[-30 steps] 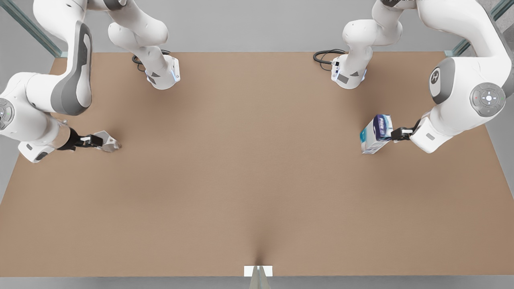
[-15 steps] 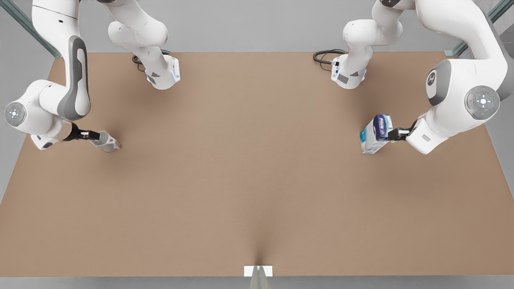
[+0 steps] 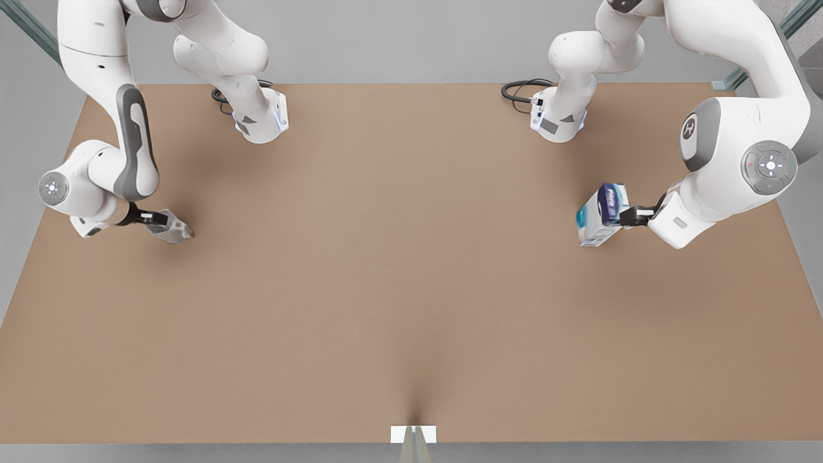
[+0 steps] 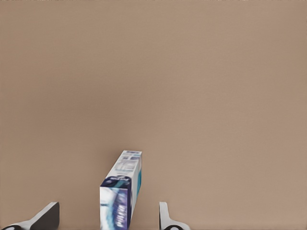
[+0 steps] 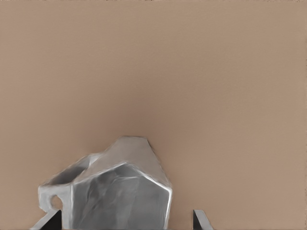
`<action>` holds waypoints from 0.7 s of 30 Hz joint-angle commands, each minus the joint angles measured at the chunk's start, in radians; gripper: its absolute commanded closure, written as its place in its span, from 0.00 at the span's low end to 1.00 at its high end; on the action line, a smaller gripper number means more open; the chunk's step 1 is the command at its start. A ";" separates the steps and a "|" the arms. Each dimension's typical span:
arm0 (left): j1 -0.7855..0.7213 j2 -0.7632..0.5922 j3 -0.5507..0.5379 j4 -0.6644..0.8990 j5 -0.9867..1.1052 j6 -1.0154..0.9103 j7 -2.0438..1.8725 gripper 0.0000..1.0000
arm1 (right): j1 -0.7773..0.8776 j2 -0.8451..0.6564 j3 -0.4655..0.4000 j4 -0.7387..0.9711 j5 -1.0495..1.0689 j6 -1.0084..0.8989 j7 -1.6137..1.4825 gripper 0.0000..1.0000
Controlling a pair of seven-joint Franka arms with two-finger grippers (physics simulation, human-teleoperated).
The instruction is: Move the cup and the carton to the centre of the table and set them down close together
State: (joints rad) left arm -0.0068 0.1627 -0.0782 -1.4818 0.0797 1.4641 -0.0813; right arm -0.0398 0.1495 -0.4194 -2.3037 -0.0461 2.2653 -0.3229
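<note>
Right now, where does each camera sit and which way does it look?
Front view: high above the table, looking down; both arms, cup at its left, carton at its right.
Left wrist view: on the left arm, facing the carton between open left jaws.
Right wrist view: on the right arm, facing the cup between open right jaws.
Shared: the front view also shows each wrist view's item.

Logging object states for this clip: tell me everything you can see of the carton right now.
The carton is a small rectangular box, white with a dark blue-purple label and a teal band, printed like cardboard packaging. It stands on the table near the front view's right side, far from the cup. The left gripper is at its outer side; in the left wrist view the carton sits between the open fingers, with gaps on both sides. Nothing else touches it.
</note>
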 commanded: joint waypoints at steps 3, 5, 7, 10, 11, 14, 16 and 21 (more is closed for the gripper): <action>-0.001 0.000 0.000 0.000 0.000 -0.001 0.000 0.00 | -0.009 0.005 -0.004 0.000 0.000 0.002 -0.015 0.00; -0.001 0.000 0.000 0.000 0.000 -0.001 0.000 0.00 | -0.017 0.022 -0.004 0.000 0.000 0.014 -0.015 0.00; -0.001 0.000 0.000 0.000 0.000 -0.001 0.000 0.00 | -0.018 0.044 -0.004 0.001 0.000 0.033 -0.015 0.00; -0.001 0.001 0.000 0.000 0.000 -0.001 -0.002 0.00 | -0.023 0.074 -0.004 0.003 0.000 0.053 -0.013 0.00; -0.001 0.000 -0.002 0.000 0.000 -0.001 -0.002 0.00 | -0.023 0.084 -0.004 0.003 0.000 0.059 -0.013 0.00; -0.001 0.001 0.000 -0.002 0.000 -0.001 -0.002 0.00 | -0.025 0.107 -0.004 0.003 0.002 0.059 -0.011 0.00; -0.001 0.001 0.000 -0.002 0.000 -0.001 -0.002 0.00 | -0.026 0.127 -0.004 0.006 0.002 0.065 -0.011 0.00; -0.001 0.001 0.000 -0.003 0.000 -0.001 -0.002 0.00 | -0.026 0.134 -0.004 0.015 0.002 0.049 -0.010 0.22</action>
State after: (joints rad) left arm -0.0076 0.1642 -0.0782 -1.4847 0.0796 1.4634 -0.0824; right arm -0.0659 0.2838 -0.4233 -2.2888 -0.0445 2.3136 -0.3328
